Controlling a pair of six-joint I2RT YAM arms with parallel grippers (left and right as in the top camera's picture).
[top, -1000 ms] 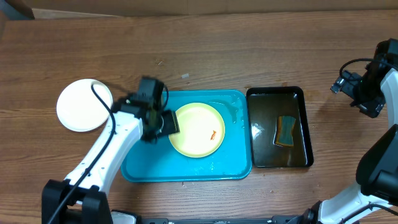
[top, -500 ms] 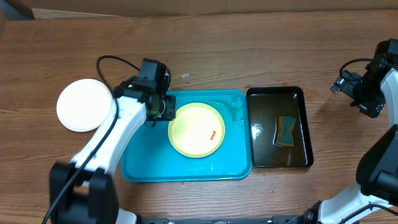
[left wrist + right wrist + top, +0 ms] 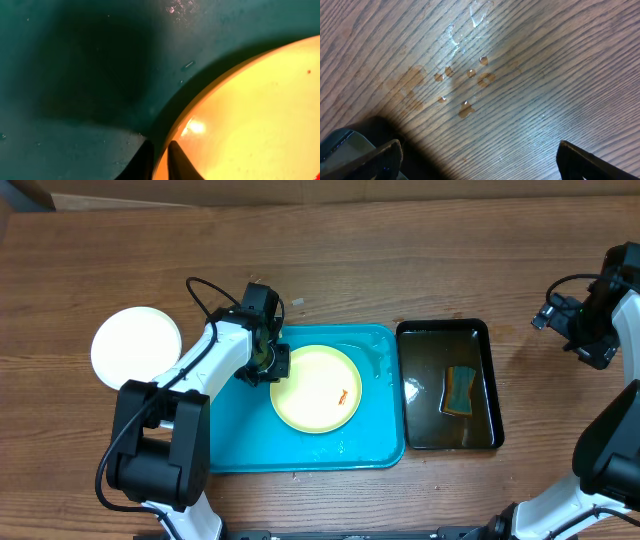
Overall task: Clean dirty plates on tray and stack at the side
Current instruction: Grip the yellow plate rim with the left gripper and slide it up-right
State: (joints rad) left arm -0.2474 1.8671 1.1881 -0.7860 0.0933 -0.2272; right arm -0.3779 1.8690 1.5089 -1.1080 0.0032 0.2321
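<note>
On tray [image 3: 230, 450], left gripper [image 3: 160, 146] pinching yellow plate [image 3: 250, 115] rim, right gripper [image 3: 477, 152] wide

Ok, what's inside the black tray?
The black tray holds brownish water and one sponge, lying toward its right side. The tray floor under the sponge is covered, so whatever lies beneath it can't be seen.

All I have under the cameras is a brown wood-grain tabletop [image 3: 400, 260], its grain running left to right in the overhead view and filling nearly the whole frame. Along the far edge runs a pale tan flat strip [image 3: 350, 188]; I cannot tell what it is. The right wrist view shows small clear water drops [image 3: 465, 82] on the wood, with a soft white glare [image 3: 475, 15] near them.
</note>
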